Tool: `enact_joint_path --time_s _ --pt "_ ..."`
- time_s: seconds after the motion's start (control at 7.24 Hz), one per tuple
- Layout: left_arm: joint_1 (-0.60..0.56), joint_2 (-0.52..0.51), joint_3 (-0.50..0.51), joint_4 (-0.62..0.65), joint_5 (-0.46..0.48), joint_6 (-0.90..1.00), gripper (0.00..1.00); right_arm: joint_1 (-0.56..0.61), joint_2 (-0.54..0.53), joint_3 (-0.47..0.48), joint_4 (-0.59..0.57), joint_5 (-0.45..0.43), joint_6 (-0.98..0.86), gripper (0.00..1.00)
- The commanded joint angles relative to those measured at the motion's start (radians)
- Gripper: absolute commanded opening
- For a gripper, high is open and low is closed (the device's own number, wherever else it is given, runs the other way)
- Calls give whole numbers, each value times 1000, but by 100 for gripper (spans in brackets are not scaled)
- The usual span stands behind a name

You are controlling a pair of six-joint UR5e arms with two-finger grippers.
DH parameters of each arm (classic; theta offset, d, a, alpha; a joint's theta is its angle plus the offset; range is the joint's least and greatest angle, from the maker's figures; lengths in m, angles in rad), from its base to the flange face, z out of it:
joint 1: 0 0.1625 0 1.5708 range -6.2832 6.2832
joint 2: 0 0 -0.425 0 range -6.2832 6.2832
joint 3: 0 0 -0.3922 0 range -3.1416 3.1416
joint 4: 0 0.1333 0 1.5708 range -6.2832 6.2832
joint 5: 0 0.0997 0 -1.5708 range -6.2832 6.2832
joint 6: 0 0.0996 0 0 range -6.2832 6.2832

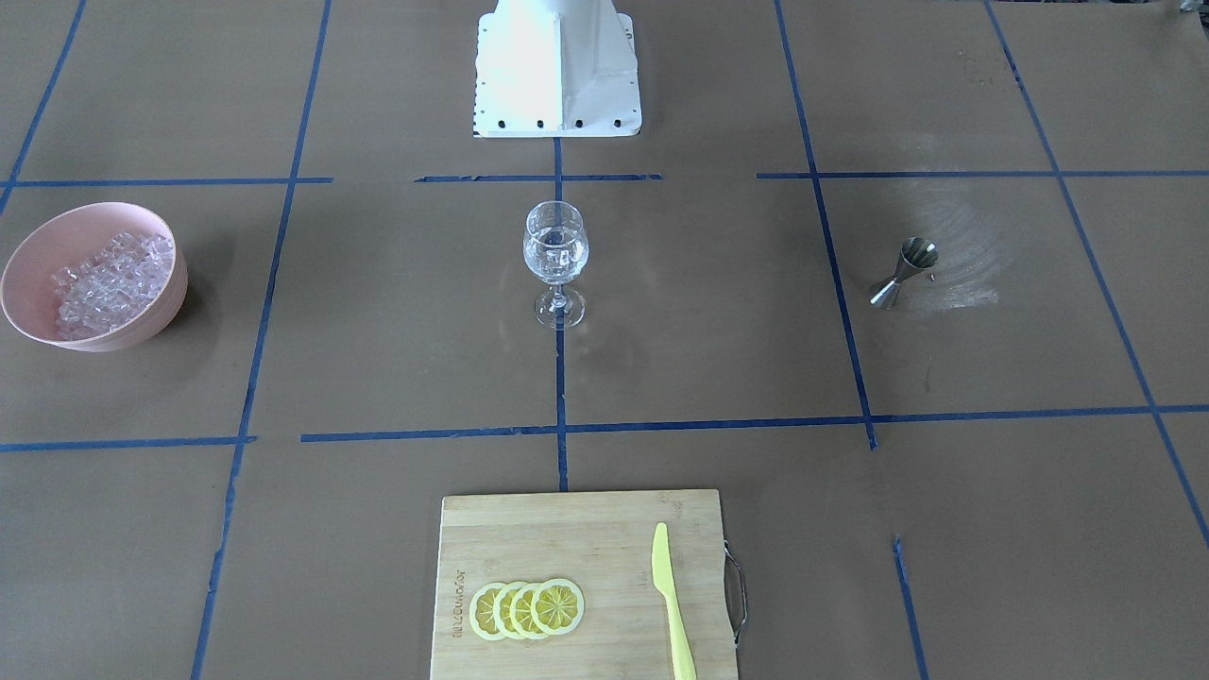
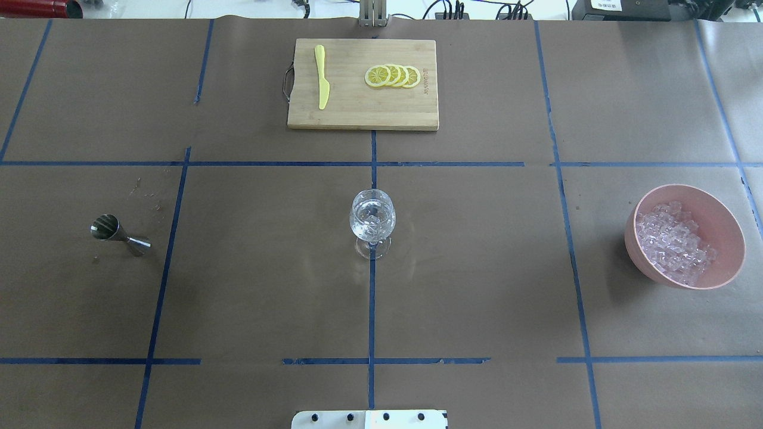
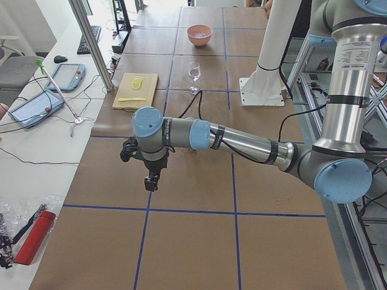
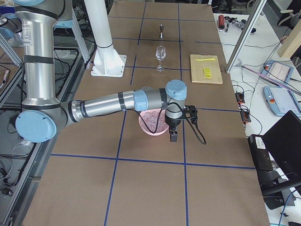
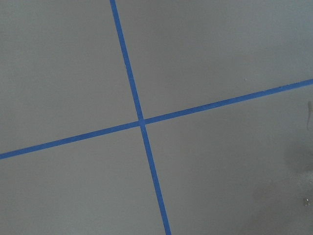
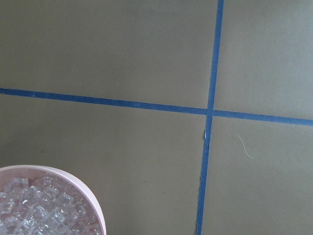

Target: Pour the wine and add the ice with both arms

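Observation:
A clear wine glass (image 1: pixel 554 255) stands at the table's centre, and it also shows in the overhead view (image 2: pixel 372 217). Its bowl holds clear, glassy contents. A pink bowl (image 2: pixel 632 238) full of ice (image 2: pixel 673 241) sits on my right side. The bowl (image 1: pixel 161 316) and the ice (image 1: pixel 109 279) also show in the front-facing view. A steel jigger (image 2: pixel 116 232) stands on my left side. My left gripper (image 3: pixel 151 181) hangs above bare table. My right gripper (image 4: pixel 173 137) hangs by the bowl's near rim (image 4: pixel 153 129). I cannot tell whether either gripper is open or shut.
A wooden cutting board (image 2: pixel 357 107) at the far edge carries lemon slices (image 2: pixel 393 75) and a yellow knife (image 2: pixel 322 83). The white pedestal (image 1: pixel 557 66) stands at the robot's side. Blue tape lines cross the brown table cover.

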Motion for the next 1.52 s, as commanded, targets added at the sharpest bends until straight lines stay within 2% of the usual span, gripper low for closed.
enact_joint_path --time_s 0.0,0.14,0.83,0.97,1.38 --pt "4 0 1 -20 -11 4 100 1 0 0 0 35 -1 100" --pt "6 1 21 -104 -11 6 100 2 1 0 0 41 0 100" --pt "15 -1 60 -117 2 6 100 36 -5 -32 -1 35 -3 100" --pt "18 1 110 -123 -1 7 100 39 -14 -32 -1 40 -4 100" --pt "19 1 115 -125 -6 6 100 38 -2 -45 0 34 11 100"
